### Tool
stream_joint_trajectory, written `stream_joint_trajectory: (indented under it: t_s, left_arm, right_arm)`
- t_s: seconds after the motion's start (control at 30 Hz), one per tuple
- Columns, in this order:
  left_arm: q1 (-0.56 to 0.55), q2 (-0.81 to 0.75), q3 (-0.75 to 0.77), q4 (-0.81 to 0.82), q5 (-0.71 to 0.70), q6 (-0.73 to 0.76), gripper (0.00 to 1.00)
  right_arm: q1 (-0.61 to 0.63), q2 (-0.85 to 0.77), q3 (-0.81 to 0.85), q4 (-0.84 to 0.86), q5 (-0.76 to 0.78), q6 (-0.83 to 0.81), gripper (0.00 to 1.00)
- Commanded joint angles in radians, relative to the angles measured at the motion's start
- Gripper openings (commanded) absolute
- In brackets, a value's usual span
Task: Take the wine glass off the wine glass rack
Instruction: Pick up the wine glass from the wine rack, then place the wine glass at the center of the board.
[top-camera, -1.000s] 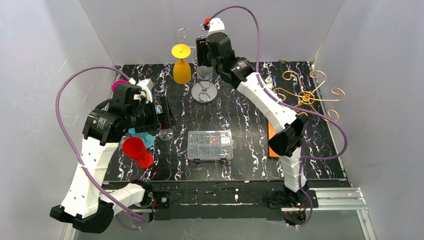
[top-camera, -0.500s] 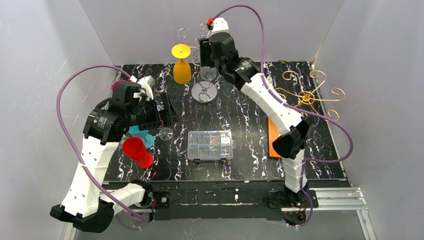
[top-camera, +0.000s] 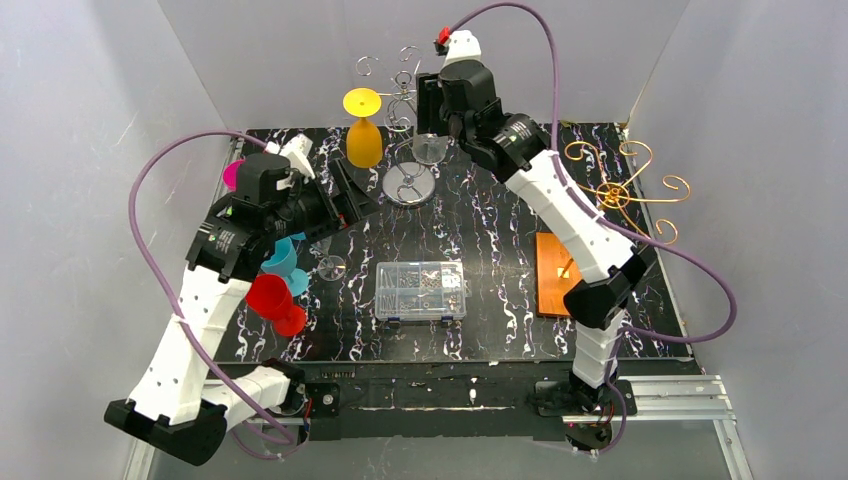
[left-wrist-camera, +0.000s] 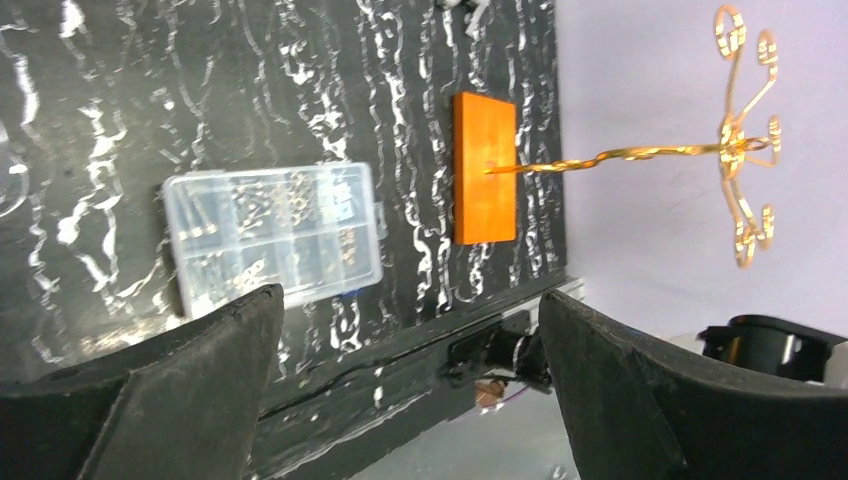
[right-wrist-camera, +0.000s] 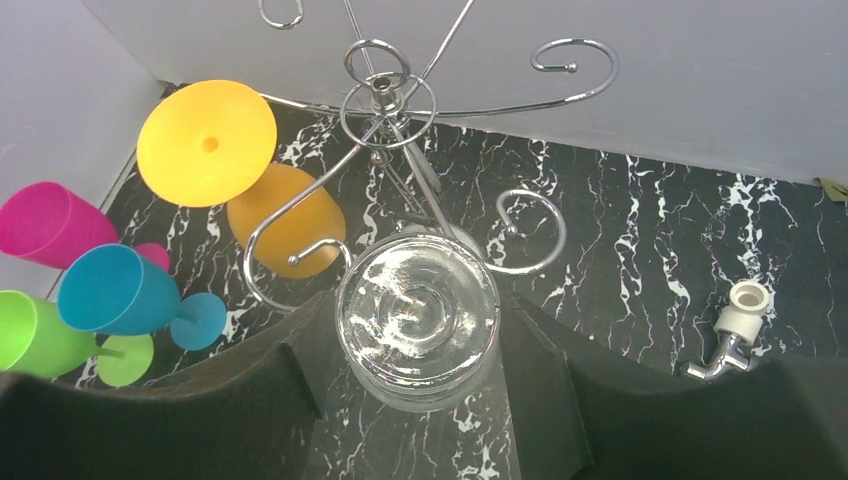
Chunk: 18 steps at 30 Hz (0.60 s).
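Observation:
My right gripper (right-wrist-camera: 425, 385) is shut on the bowl of a clear wine glass (right-wrist-camera: 417, 305), held upside down with its round foot facing the wrist camera. The foot sits between two curled hooks of the silver wine glass rack (right-wrist-camera: 385, 85); I cannot tell if it touches them. From above, the glass (top-camera: 430, 150) hangs just right of the rack (top-camera: 402, 95), above the rack's round base (top-camera: 408, 185). A yellow glass (top-camera: 363, 130) hangs upside down from the rack's left side. My left gripper (top-camera: 352, 198) is open and empty above the table's left middle.
A clear plastic parts box (top-camera: 421, 290) lies at centre front. An orange block (top-camera: 558, 275) carries a gold wire rack (top-camera: 612, 190) at the right. Red (top-camera: 270, 300), blue (top-camera: 280, 258) and pink (top-camera: 235, 172) glasses crowd the left side. A small white-capped fitting (right-wrist-camera: 740, 320) stands right of the rack.
My right arm has moved right and up with the clear glass, away from the rack's stem. My left arm has risen and swung towards the centre.

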Motion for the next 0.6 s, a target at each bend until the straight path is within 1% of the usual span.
stream_joint_trajectory:
  t_s: [0.0, 0.17, 0.23, 0.33, 0.47, 0.57]
  left_arm:
    - [-0.037, -0.02, -0.088, 0.273, -0.009, -0.153, 0.98]
    - [-0.085, -0.008, -0.21, 0.557, -0.063, -0.285, 0.98]
    - [-0.115, 0.013, -0.23, 0.638, -0.094, -0.302, 0.98]
    - [-0.149, 0.047, -0.251, 0.744, -0.109, -0.305, 0.98]
    - [-0.163, 0.066, -0.306, 0.886, -0.111, -0.336, 0.98]
    - [-0.166, 0.072, -0.314, 0.91, -0.104, -0.341, 0.98]
  right_arm:
    - [-0.001, -0.102, 0.004, 0.027, -0.016, 0.045, 0.4]
    - [-0.001, -0.136, 0.002, -0.02, -0.052, 0.073, 0.4]
    - [-0.001, -0.142, 0.014, -0.044, -0.068, 0.086, 0.4]
    - [-0.001, -0.152, 0.031, -0.083, -0.095, 0.111, 0.4]
    - [-0.003, -0.184, 0.017, -0.096, -0.124, 0.141, 0.39]
    - [-0.002, -0.198, 0.025, -0.109, -0.139, 0.157, 0.39]
